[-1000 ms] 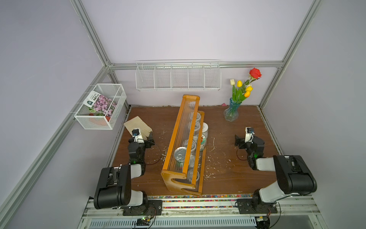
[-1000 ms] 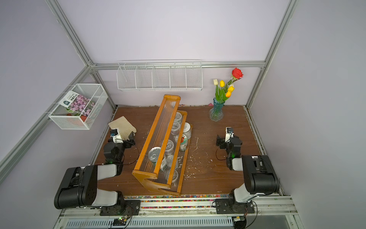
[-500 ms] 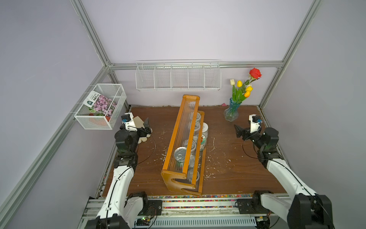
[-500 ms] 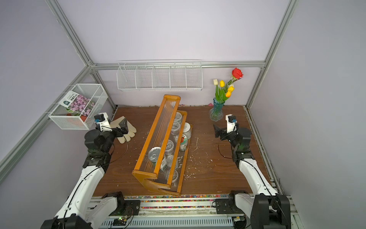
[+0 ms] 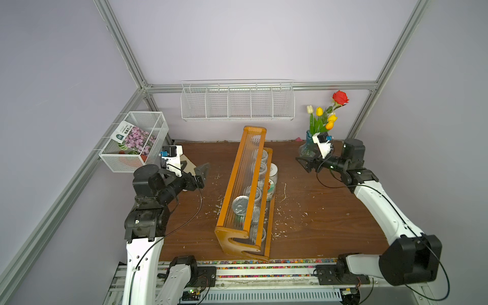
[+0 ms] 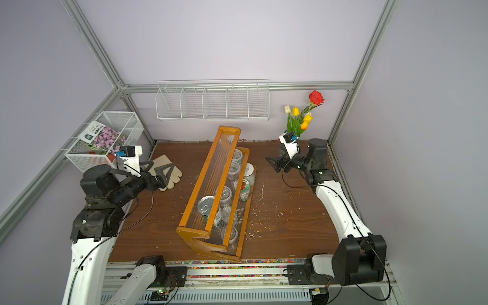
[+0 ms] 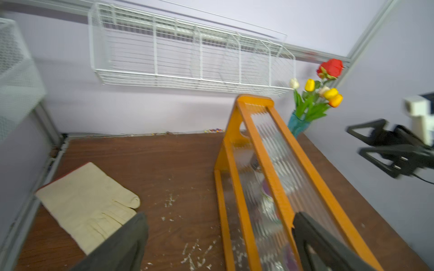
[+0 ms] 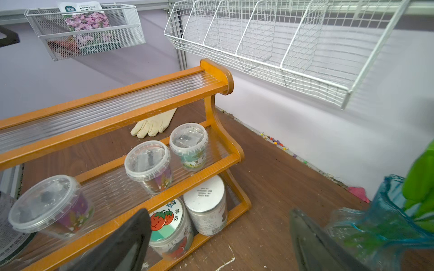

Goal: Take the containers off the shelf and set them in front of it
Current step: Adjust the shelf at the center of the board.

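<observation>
Both top views: seeing the shelf [image 5: 239,244] standing in the middle of the table [image 5: 330,216], holding every visible container, silver tin [image 5: 240,205] included; finding nothing yet set down in front of it, so judging the task barely begun. Noting left gripper [image 6: 158,170] and right gripper [image 5: 306,164] hovering either side, well apart from the shelf, jaws spread, carrying nothing.

Left wrist: viewing the shelf's back, blurred; reading nothing.

Right wrist: facing the tiers, jaws gaping; reading "My little" on a clear tub [image 8: 188,143], "FLOWERS SEED" on the packet [image 8: 87,21] in a wire basket [image 8: 94,47]; spotting strawberries and Chinese characters on a jar [image 8: 168,225], just beside the white-lidded jar [image 8: 204,201] on the bottom tier.
</observation>
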Robot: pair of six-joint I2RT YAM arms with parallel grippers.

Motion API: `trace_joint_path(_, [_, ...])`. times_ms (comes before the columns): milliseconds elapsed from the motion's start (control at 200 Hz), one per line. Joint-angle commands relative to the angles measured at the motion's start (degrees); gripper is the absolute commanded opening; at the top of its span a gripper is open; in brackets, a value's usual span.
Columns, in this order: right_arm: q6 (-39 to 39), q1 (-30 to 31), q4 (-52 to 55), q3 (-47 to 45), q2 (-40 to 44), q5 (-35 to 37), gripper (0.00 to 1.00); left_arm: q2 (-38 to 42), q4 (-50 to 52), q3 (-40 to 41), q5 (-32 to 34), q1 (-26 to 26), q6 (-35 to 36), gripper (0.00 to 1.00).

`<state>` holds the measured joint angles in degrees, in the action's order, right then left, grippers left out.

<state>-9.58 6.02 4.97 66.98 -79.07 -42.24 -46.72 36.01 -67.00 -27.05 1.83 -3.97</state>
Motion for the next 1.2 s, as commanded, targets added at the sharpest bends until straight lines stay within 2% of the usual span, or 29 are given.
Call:
trace_joint_path(0, [-3.19,1.76,4.4,4.86,-5.95,0.27,0.93,0.38,12.21,-3.71,-1.39,4.92,4.95,0.99])
trace_joint_path(195, [-3.1,4.05,6.93,14.81,-17.74,3.15,0.88,-0.12,16.41,-6.39,-0.07,12.24,6.93,0.98])
trace_joint_path(360, [-2.2,6.43,6.17,21.85,-26.62,4.03,0.87,-0.79,17.35,-6.8,-2.61,15.3,8.77,0.98])
trace_joint_path(535, [-2.83,8.37,5.29,28.08,-34.53,3.95,0.82,-1.73,18.07,-6.78,-2.06,18.99,11.61,0.98])
trace_joint_path(770, [-3.28,10.12,4.23,34.0,-42.41,2.95,0.69,-3.15,16.31,-6.16,-4.04,21.44,11.38,0.99])
trace_joint_path(1195, [-2.85,10.94,7.65,42.82,-50.28,-0.78,0.46,-4.85,11.76,-4.44,-5.64,21.39,11.36,0.99])
